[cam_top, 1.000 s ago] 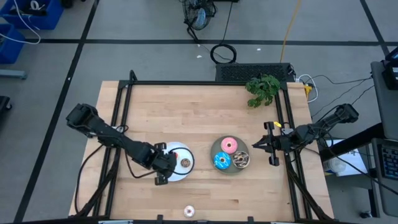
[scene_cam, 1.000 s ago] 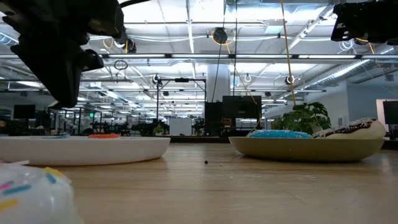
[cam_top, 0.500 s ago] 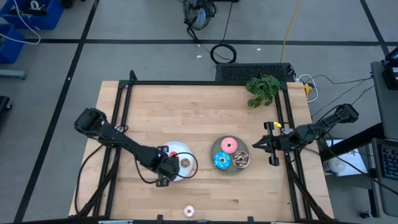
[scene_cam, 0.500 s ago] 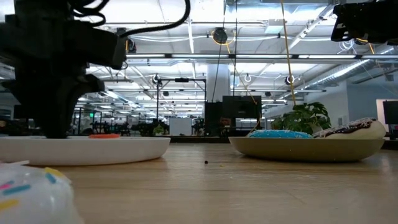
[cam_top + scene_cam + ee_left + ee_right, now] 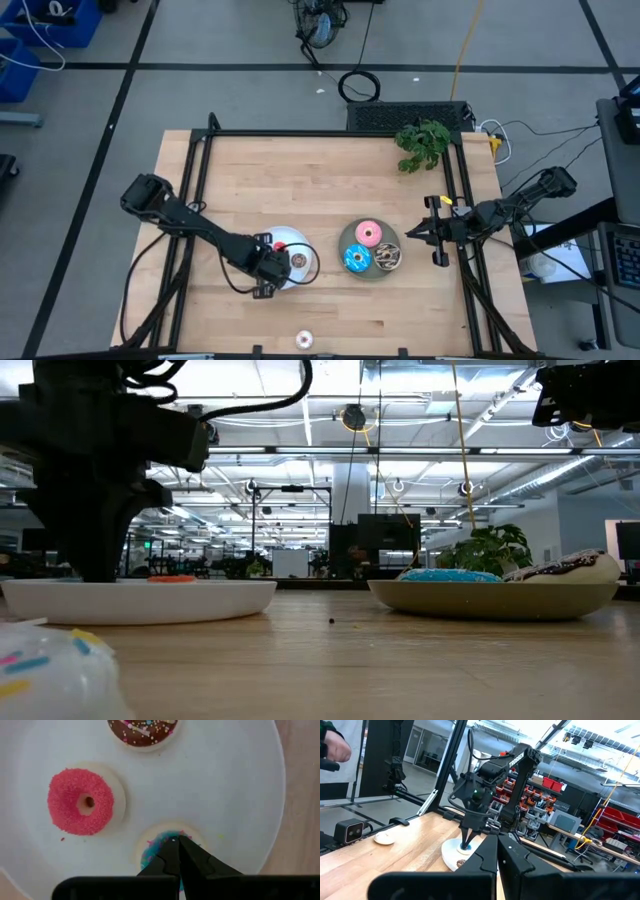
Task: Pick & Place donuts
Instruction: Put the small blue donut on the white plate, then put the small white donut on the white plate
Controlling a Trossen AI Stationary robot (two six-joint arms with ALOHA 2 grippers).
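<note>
My left gripper (image 5: 176, 840) is shut and points down over the white plate (image 5: 303, 243). Its tips sit at the middle of a tiny blue donut (image 5: 154, 851). A tiny red-orange donut (image 5: 82, 802) and a tiny brown sprinkled one (image 5: 145, 732) lie flat on the same plate. The grey plate (image 5: 345, 243) carries the pink (image 5: 368, 234), blue-sprinkled (image 5: 356, 259) and dark brown-sprinkled (image 5: 387, 257) donuts. A whitish donut (image 5: 304, 340) lies on the table near its near edge. My right gripper (image 5: 496, 841) waits shut above the table's right side. My left gripper comes from above, pointing down, with its shut fingertips (image 5: 170, 845) on the middle of the tiny blue donut (image 5: 150, 847). The fingers hide the hole, so I cannot tell whether the tips are inside it. The donut lies flat on the white plate (image 5: 225, 785).
A green plant (image 5: 422, 142) sits at the table's far right corner. A black frame (image 5: 300, 133) runs along the table's sides. Bare wood lies across the far half of the table and between the plates and the near edge.
My left gripper has come down onto the white plate. In the low view it stood higher a second ago and now reaches the plate. The right arm has kept still.
</note>
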